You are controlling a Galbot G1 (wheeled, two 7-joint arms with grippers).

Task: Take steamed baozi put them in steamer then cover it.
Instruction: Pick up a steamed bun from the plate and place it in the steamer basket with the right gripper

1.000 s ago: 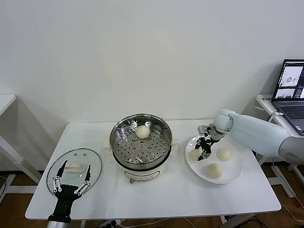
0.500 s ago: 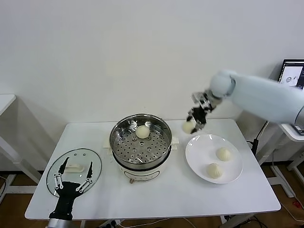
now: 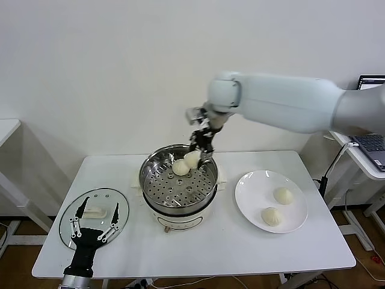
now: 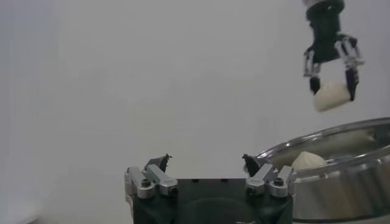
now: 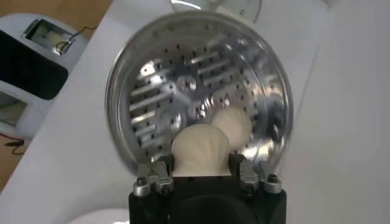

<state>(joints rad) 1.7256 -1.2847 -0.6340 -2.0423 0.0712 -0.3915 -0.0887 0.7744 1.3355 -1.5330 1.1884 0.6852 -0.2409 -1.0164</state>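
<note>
The right gripper hangs above the steamer, its fingers clamped on a baozi that sits between the pads, clear of the perforated floor. Straight below and slightly toward the robot's left lies the bun in the basket, resting near the back wall; in the head view the two nearly touch, the held one higher and just to the right. The coming release seems to turn on that gap: open floor stretches toward the robot's side of the basket, so a drop there looks safer than one on top of its neighbour.

The right wrist view looks down past the held baozi and shows the resting bun just beyond it, with bare steel floor over most of the basket, a spread the head view foreshortens. The left wrist view gives what neither of those does: height. From the side, the carried bun hangs well above the rim, with the other bun low inside.

Two more buns wait on the white plate to the robot's right, well apart from the basket. The left gripper idles with jaws spread wide and empty over the cover, which lies flat on the table at the robot's left, nearer that arm than the other.
</note>
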